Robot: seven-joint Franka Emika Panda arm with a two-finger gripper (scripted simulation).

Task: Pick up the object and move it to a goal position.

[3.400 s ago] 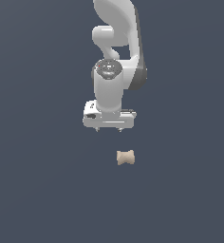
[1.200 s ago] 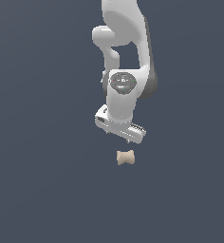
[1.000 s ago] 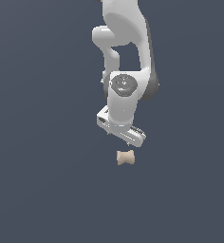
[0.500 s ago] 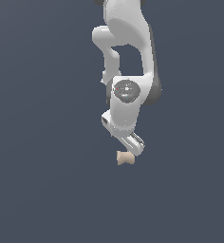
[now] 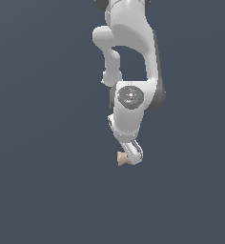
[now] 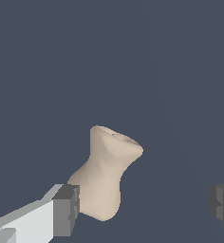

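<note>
Exterior view: the small beige spool-shaped object (image 5: 122, 158) lies on the flat dark grey-blue counter (image 5: 38, 181), directly below the white robot arm (image 5: 131, 71). The arm's fingers (image 5: 132, 156) are lowered at the object's side toward the exterior view's right and partly cover it. In the wrist view the object (image 6: 104, 173) sits between the fingers, just beside one dark grey pad (image 6: 66, 210), while the other pad (image 6: 222, 205) is well apart from it. The fingers stand wide apart and hold nothing.
</note>
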